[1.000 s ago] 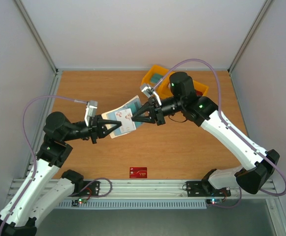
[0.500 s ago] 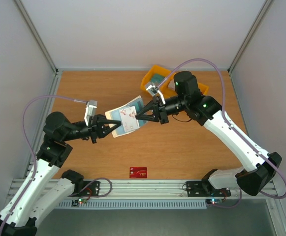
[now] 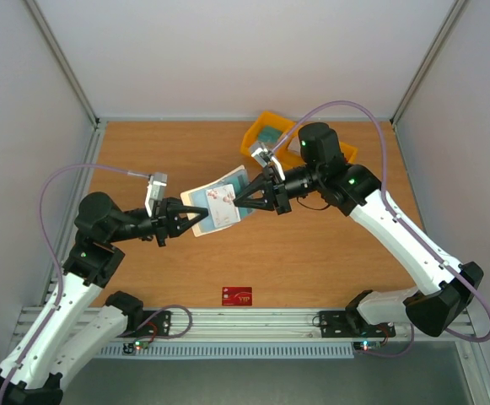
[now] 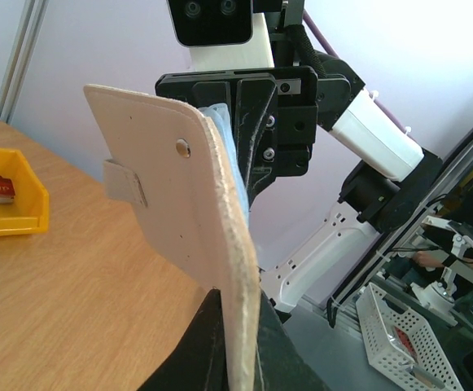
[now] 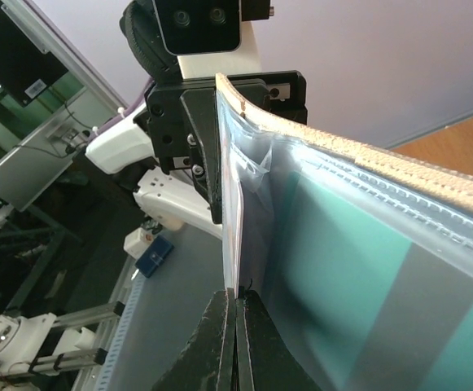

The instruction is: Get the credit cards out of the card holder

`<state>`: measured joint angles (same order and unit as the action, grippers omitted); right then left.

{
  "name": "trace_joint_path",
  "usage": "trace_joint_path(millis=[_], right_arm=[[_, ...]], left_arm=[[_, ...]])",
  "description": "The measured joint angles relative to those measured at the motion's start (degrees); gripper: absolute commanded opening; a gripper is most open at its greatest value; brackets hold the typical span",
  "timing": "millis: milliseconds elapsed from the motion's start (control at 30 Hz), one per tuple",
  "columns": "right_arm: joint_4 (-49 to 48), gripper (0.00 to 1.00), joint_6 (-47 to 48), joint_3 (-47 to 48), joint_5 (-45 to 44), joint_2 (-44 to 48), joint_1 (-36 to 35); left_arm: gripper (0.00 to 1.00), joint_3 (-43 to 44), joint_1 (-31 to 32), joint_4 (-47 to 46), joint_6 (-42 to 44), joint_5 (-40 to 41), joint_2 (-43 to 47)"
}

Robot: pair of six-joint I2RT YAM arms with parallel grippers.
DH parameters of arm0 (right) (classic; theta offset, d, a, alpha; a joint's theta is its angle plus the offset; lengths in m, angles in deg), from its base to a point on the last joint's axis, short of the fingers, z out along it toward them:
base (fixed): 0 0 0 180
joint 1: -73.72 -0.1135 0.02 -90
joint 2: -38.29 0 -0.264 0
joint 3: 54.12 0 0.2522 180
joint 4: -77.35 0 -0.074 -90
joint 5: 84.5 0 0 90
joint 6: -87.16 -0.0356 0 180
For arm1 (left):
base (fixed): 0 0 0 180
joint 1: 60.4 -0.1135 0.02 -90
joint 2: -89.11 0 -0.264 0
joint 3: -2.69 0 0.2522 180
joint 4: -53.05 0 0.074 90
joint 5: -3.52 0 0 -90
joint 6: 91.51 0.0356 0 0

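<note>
**While held aloft, the card holder [image 3: 198, 198] is clamped from one side**

Where it hangs above the wooden tabletop [image 3: 329, 245], left of centre, the cream, grainy holder is clenched at its left edge by the left end effector [image 3: 199, 217]. A pale card [image 3: 219, 205] with reddish print is pinched by the right end effector [image 3: 236, 202]. A red card [image 3: 237, 295], its lettering unreadable, lies at the near edge. A yellow bin [image 3: 255, 135] stands at the far side.

I count one card holder [image 3: 196, 198], one pale card [image 3: 222, 205], one yellow bin [image 3: 253, 139], one red card [image 3: 237, 295].
</note>
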<state>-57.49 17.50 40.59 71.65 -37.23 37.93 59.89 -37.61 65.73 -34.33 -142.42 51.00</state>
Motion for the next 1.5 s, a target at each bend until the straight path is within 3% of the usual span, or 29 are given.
trace_joint_path(millis=[467,633,733,1000,1267,1500], right_arm=[[-0.72,0.07,-1.09,-0.42,1.01,0.11,0.5],[-2.08,0.24,-2.6,-0.72,1.2,0.11,0.44],[-2.36,0.26,-2.8,-0.87,1.11,0.09,0.37],[-2.71,0.23,-2.95,-1.2,1.16,-1.07,-0.02],[-2.71,0.08,-2.99,-1.18,1.18,-1.66,-2.49],[-2.71,0.06,-3.21,-1.18,1.18,-1.66,-2.75]], left_arm=[[0.0,-0.17,-0.02,-0.96,0.02,-0.22,0.37],[0.0,-0.17,0.0,-1.57,0.0,-0.22,0.37],[0.0,-0.2,-0.02,-2.05,0.0,-0.22,0.37],[0.0,-0.37,-0.02,-2.69,0.0,-0.42,0.37],[0.0,-0.66,-0.02,-2.58,-0.07,0.33,0.37],[0.0,-1.29,-0.02,-2.49,-0.24,1.07,0.7]])
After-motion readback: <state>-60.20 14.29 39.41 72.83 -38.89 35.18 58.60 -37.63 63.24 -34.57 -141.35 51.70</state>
